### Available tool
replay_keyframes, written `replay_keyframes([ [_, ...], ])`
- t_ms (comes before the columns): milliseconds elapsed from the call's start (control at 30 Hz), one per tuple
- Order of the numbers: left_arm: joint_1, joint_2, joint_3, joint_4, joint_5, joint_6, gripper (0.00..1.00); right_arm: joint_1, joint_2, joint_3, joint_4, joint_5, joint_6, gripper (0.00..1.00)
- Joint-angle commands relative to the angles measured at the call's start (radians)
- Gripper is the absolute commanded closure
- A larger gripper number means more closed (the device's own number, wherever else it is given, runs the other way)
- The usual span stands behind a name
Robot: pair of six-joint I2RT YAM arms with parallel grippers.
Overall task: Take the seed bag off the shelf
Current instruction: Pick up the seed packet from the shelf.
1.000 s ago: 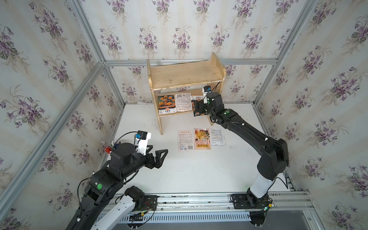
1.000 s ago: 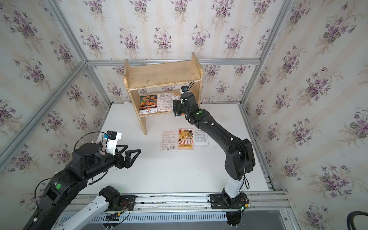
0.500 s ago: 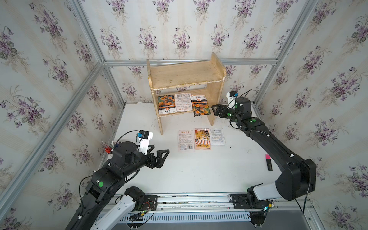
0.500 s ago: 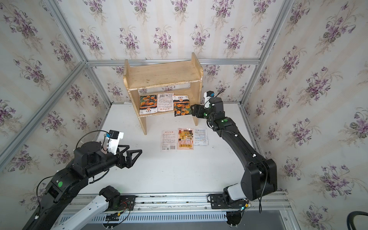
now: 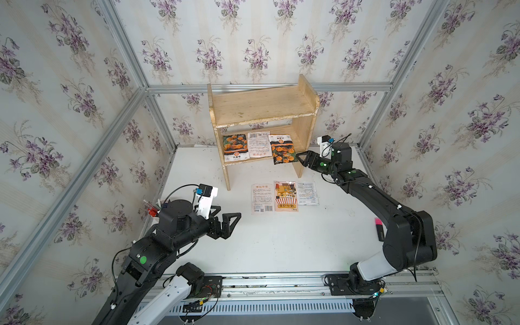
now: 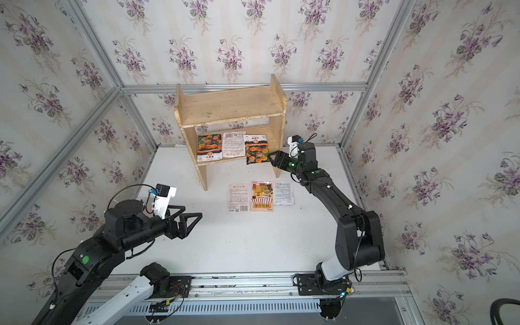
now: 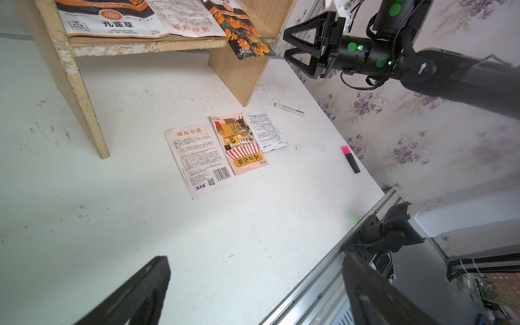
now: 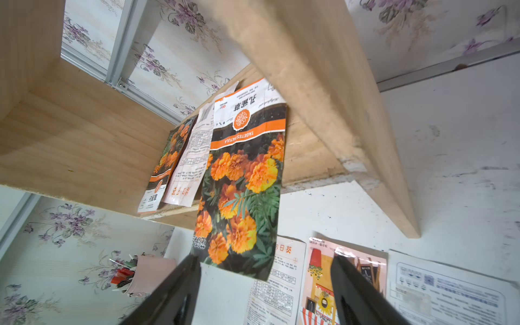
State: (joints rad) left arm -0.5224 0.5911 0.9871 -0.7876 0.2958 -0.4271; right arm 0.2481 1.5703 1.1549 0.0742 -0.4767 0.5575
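Seed bag (image 5: 282, 149), the marigold one, sits at the right end of the shelf (image 5: 261, 108) lower tier, a bit skewed, with its near end hanging over the front edge. Right gripper (image 5: 300, 159) is level with that tier, just beside the overhanging corner and next to the shelf's right side panel, pointing at the bag. Its jaws are spread with nothing pinched. In the right wrist view the bag's hanging end shows between the two fingers (image 8: 180, 287) with a gap only on the right side. Can't tell whether a fingertip touches the corner. Two more packets are on the same tier: a second marigold packet (image 5: 235, 146) at the left and a white printed packet (image 5: 259, 144) in the middle, its edge overlapped by the seed bag. Left gripper (image 5: 230, 211) hovers over the table (image 5: 281, 247) at front left, well apart from the shelf, jaws fully released and holding nothing. Three packets (image 5: 284, 195) lie side by side on the table in front of the shelf. Pink highlighter (image 5: 379, 228) lies near the table's right edge.
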Motion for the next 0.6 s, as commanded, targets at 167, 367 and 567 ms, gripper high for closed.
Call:
replay_keyframes([
  [167,0.001,-0.007,-0.002,0.011,-0.004,-0.005,0.00,-0.002,0.085,0.043,0.115,-0.091,0.076,0.31],
  [367,0.001,-0.004,-0.009,0.013,-0.009,-0.006,0.00,-0.002,0.136,0.072,0.141,-0.136,0.105,0.37],
  [567,0.001,0.003,-0.014,0.021,-0.004,-0.009,0.00,0.002,0.156,0.069,0.170,-0.165,0.126,0.43],
])
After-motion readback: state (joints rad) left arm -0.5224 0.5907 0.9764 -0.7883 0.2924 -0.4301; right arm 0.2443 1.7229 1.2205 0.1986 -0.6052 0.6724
